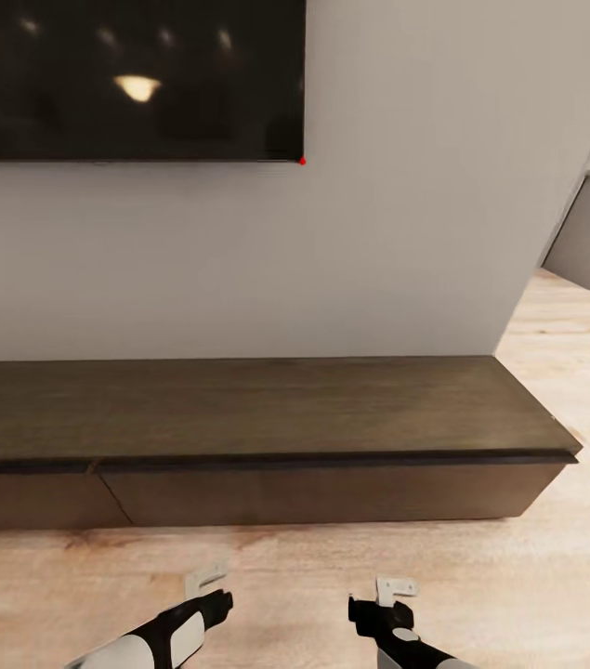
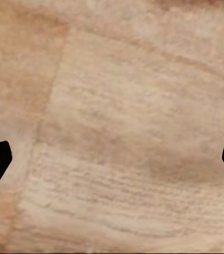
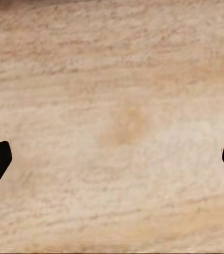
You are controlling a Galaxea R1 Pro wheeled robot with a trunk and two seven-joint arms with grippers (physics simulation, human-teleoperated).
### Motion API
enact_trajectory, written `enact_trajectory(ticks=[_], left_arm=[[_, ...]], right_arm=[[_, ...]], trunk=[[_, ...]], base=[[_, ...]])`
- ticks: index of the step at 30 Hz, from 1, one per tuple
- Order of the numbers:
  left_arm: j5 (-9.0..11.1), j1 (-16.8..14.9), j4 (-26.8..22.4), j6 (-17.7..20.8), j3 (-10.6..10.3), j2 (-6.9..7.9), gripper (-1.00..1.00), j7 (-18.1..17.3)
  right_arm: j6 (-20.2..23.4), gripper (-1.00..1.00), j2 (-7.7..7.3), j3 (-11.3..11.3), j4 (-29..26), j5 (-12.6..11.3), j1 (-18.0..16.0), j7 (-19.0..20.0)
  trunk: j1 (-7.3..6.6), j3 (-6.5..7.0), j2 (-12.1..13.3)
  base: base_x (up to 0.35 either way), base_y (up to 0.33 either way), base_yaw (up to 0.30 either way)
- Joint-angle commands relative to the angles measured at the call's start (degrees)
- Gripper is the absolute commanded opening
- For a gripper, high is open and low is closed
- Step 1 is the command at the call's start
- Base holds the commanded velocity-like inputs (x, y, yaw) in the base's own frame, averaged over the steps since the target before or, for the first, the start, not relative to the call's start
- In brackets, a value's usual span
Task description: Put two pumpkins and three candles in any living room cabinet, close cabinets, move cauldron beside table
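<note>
You face the long, low dark-brown wooden cabinet (image 1: 267, 437), drawer fronts flush; left gripper (image 1: 203, 585) and right gripper (image 1: 389, 592) hang low over the light plank floor (image 1: 295, 567), fingers spread wide, grasping nothing, presumably readied for a drawer.

Bare plank floor (image 1: 332, 567) ahead of both grippers; closed cabinet (image 1: 267, 409) blocks beyond (wall (image 1: 397, 232) behind)

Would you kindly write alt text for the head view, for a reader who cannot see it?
A long, low dark-brown cabinet with closed drawer fronts runs along a white wall under a dark wall-mounted TV. On the light wood floor before it, the left gripper and right gripper hang open and empty.
</note>
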Motion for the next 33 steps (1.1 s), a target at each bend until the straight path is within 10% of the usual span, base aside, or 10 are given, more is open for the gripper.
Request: enact_trajectory(ticks=[1,33], left_arm=[[-0.6,0.0,0.0,0.0,0.5,-0.02,1.00,0.2],[-0.6,7.8,0.0,1.4,1.2,-2.97,1.00,0.1]], right_arm=[[-0.2,1.00,0.04,0.5,0.1,-0.5,0.0,-0.1],[0.4,1.00,0.22,0.5,0.2,-0.5,8.3,0.0]], trunk=[[-0.05,-0.04,0.0],[-0.05,-0.04,0.0]], base=[[-0.329,0.000,0.000],[-0.171,0.000,0.000]])
